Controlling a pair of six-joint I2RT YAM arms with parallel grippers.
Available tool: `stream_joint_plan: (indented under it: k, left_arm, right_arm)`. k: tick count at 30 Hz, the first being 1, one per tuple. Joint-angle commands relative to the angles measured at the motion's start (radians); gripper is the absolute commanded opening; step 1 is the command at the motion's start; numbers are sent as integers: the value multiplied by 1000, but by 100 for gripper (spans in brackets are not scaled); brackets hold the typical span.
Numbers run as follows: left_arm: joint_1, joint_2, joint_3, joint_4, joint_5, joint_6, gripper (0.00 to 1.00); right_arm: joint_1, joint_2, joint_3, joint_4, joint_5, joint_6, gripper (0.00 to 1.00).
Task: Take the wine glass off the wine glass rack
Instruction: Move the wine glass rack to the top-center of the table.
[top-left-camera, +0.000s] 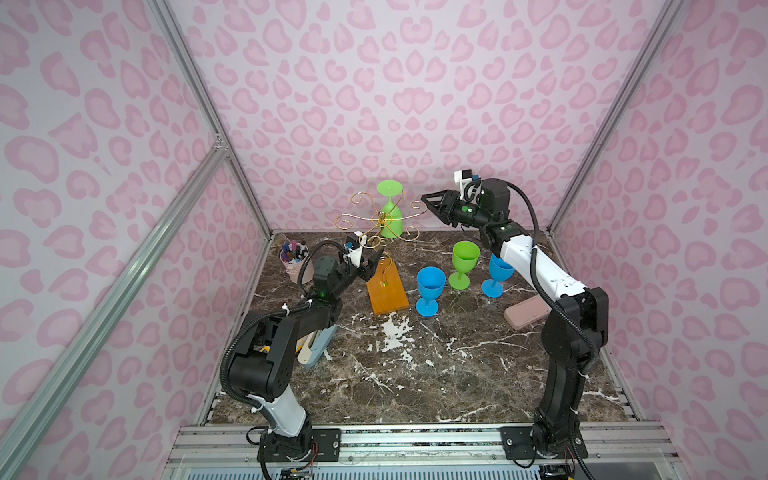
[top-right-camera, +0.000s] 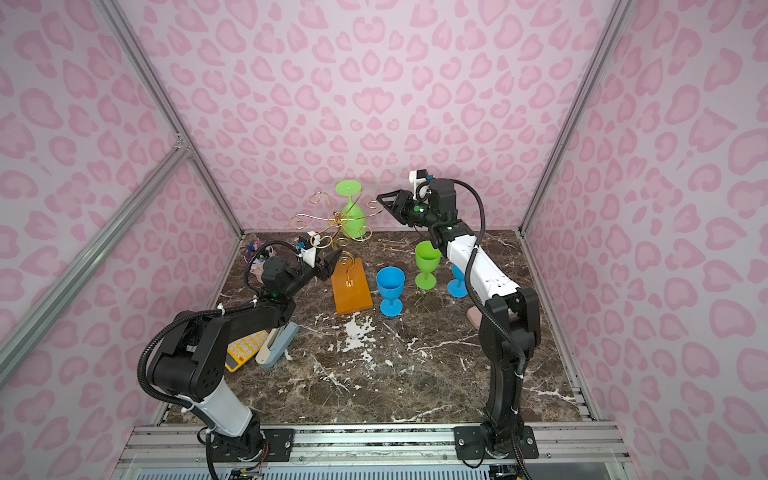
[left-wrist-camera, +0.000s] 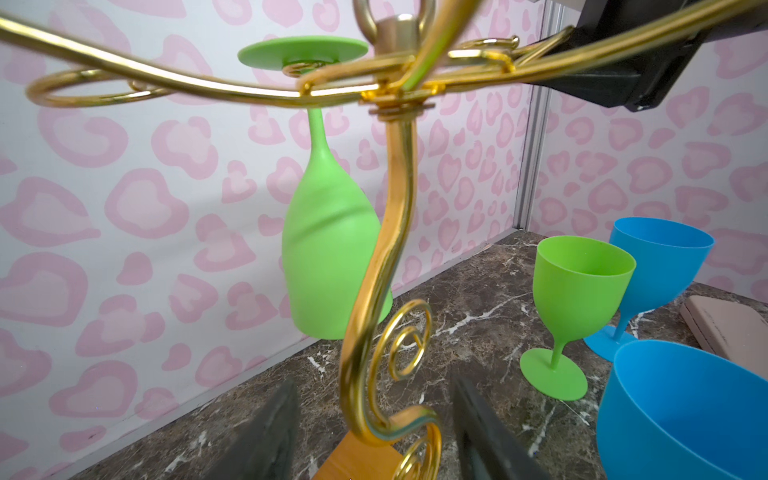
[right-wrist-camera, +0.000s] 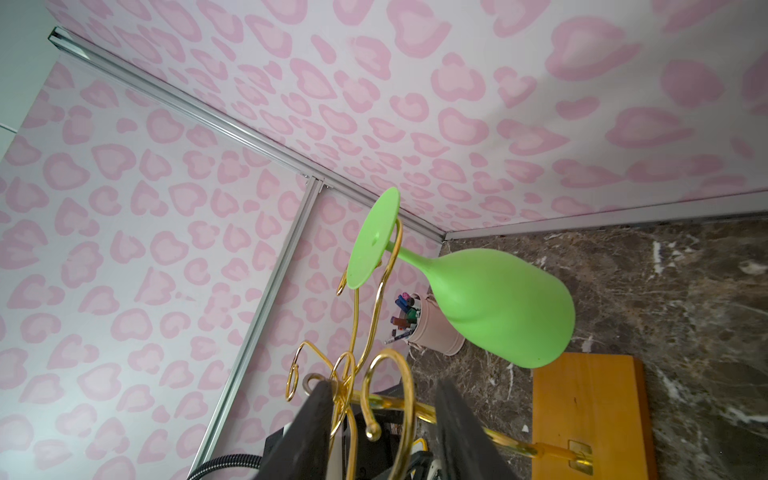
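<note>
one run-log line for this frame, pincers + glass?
left pincer: open, straddling wine glass rack stem | right pincer: open, around a scroll arm | green wine glass: hanging inverted on rack, ungripped

Three walls (top-left-camera: 395, 104) papered in pale pink with darker pink leopard-like blotches close in the cell, joined at the corners by silver aluminium posts (top-left-camera: 217, 139). The bench (top-left-camera: 415, 374) is dark brown marble veined with white, edged in front by a metal rail (top-left-camera: 415, 442)
</note>
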Motion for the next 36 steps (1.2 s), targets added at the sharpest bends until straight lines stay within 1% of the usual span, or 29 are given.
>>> stream_joint_plan:
  k: [1, 4, 6, 8, 9, 11, 12, 18, 19, 20, 26, 30, 34, 36]
  left_arm:
    - [3, -15, -4, 10, 8, 5, 61]
    - [3, -18, -9, 8, -5, 4, 62]
    - [3, -22, -10, 5, -13, 7, 65]
    - [3, -26, -12, 0, -24, 11, 71]
    - [2, -30, -12, 0, -27, 14, 77]
    - [3, -39, -16, -1, -30, 18, 87]
    - [3, -43, -16, -3, -29, 19, 90]
    - [2, -66, -27, -15, -25, 25, 99]
    - [2, -70, -31, -17, -26, 25, 100]
    - [3, -75, -36, -18, -28, 25, 97]
    - [3, -110, -64, -20, -33, 14, 97]
    - [5, -123, -69, -21, -30, -4, 97]
    - [5, -141, -69, -32, -22, -10, 97]
    - [3, -150, -70, -36, -25, -10, 97]
  right_arm:
    - [-25, 3, 30, -26, 14, -44, 47]
    - [-47, 43, 108, -80, 10, -73, 47]
    - [-47, 73, 186, -166, 16, -142, 48]
    - [-41, 91, 232, -225, 35, -196, 49]
    - [-39, 96, 241, -235, 44, -214, 50]
    - [-41, 100, 234, -237, 64, -234, 52]
    - [-45, 100, 223, -226, 70, -246, 52]
    - [-77, 70, 120, -145, 127, -322, 56]
    - [-83, 63, 95, -128, 137, -335, 57]
    - [-88, 57, 66, -96, 137, -345, 58]
    - [-113, 55, -54, 94, 115, -335, 59]
    - [-103, 75, -67, 184, 75, -353, 61]
    - [-79, 82, -68, 195, 93, -425, 63]
    - [-71, 91, -67, 198, 117, -440, 64]
